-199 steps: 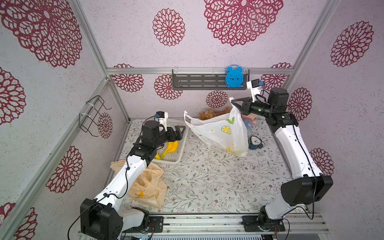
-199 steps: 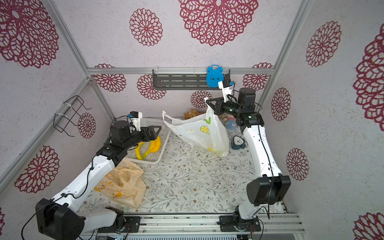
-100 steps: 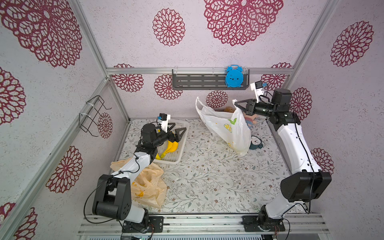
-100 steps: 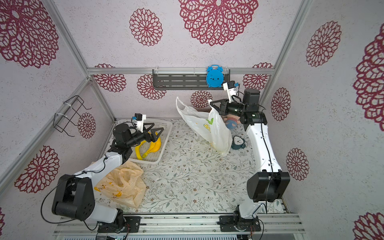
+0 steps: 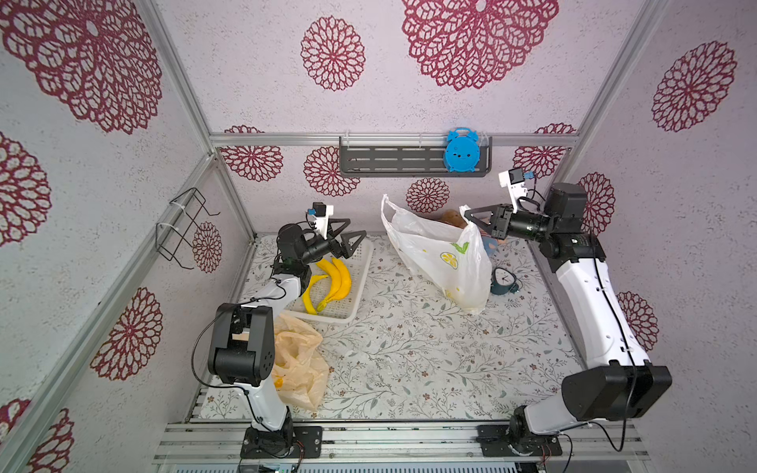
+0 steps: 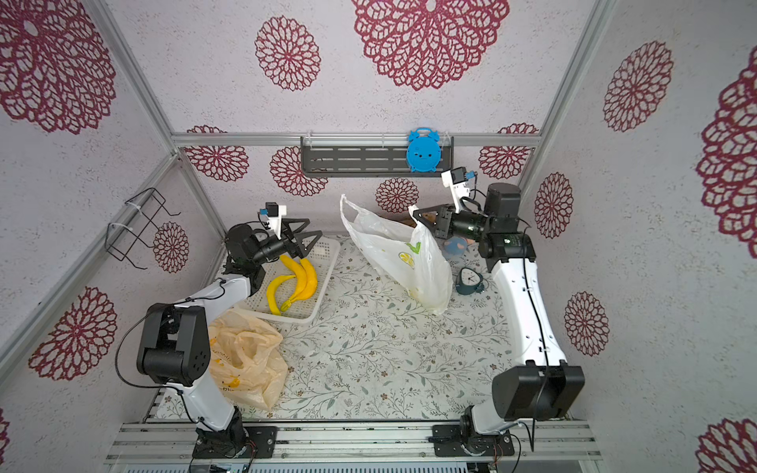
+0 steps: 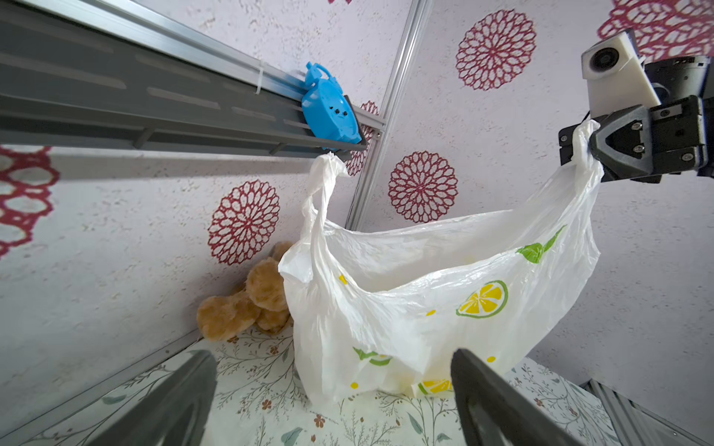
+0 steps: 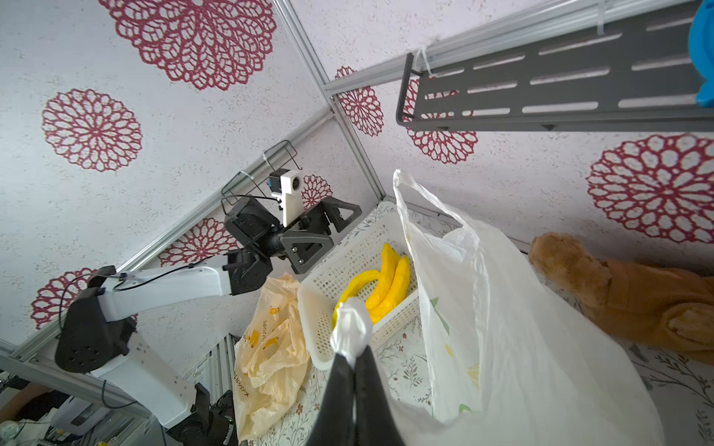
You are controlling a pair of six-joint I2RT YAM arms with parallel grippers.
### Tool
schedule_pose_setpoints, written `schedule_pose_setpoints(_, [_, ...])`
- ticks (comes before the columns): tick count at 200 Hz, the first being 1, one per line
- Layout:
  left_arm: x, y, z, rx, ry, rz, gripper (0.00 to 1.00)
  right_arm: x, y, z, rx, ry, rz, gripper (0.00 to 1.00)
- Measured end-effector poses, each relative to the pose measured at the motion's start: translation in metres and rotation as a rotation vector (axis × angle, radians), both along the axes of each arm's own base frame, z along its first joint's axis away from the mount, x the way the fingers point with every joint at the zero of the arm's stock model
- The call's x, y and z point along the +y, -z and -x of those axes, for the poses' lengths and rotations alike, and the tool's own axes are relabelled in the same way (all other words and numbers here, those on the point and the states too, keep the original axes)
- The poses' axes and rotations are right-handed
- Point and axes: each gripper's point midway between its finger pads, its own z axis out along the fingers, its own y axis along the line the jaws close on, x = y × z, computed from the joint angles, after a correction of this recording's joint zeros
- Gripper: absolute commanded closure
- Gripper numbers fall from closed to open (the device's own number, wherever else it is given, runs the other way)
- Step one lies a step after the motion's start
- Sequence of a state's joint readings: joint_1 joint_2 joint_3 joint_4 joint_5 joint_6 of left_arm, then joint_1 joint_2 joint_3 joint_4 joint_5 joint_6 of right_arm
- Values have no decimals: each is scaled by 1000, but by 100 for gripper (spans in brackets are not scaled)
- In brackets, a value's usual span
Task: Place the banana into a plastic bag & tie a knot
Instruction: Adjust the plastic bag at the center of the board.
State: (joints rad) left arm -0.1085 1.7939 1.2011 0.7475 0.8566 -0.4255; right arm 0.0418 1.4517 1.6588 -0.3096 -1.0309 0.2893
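A bunch of yellow bananas [image 5: 334, 282] [image 6: 295, 282] [image 8: 386, 285] lies in a white basket [image 5: 360, 282] at the back left. My left gripper [image 5: 348, 234] [image 6: 305, 231] [image 7: 332, 359] hovers open above the basket's far end, empty, facing the bag. The white plastic bag [image 5: 444, 258] [image 6: 405, 258] [image 7: 425, 301] with a lemon print stands at the back right, its mouth open. My right gripper [image 5: 467, 213] [image 6: 415, 213] [image 8: 353, 355] is shut on one bag handle, holding it up. The other handle [image 5: 385, 204] sticks up free.
A crumpled yellowish bag [image 5: 299, 360] lies front left beside the left arm's base. A dark clock [image 5: 504, 280] sits right of the white bag, a brown plush toy [image 7: 251, 301] behind it. A blue clock [image 5: 462, 149] stands on the grey wall shelf. A wire rack [image 5: 180, 229] hangs on the left wall.
The left arm has folded back and its open gripper has moved toward the back wall over the basket. The bag's mouth has narrowed, and its free handle has swung right and upright. The right gripper has shifted slightly toward the front.
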Motion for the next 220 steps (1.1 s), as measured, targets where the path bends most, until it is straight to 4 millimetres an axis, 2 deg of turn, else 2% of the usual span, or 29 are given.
schedule_pose_setpoints(35, [-4, 12, 14, -4, 45, 19, 3, 2, -16, 33, -39, -38, -44, 100])
schedule_pose_setpoints(63, [-9, 20, 20, -4, 84, 29, 3, 4, -13, 40, -31, -52, -65, 100])
schedule_pose_setpoints(127, [-16, 42, 29, 24, 185, 100, 2, 5, 29, 11, 93, -45, -71, 100])
schedule_pose_setpoints(155, [-20, 48, 31, 29, 232, 126, 0, 5, 38, 0, 112, -39, -71, 100])
schedule_pose_setpoints(185, [-21, 64, 33, 83, 263, 140, 0, 5, 48, -8, 145, -38, -73, 100])
schedule_pose_setpoints(220, [-17, 67, 43, 100, 275, 144, 3, 5, 56, -15, 166, -36, -73, 100])
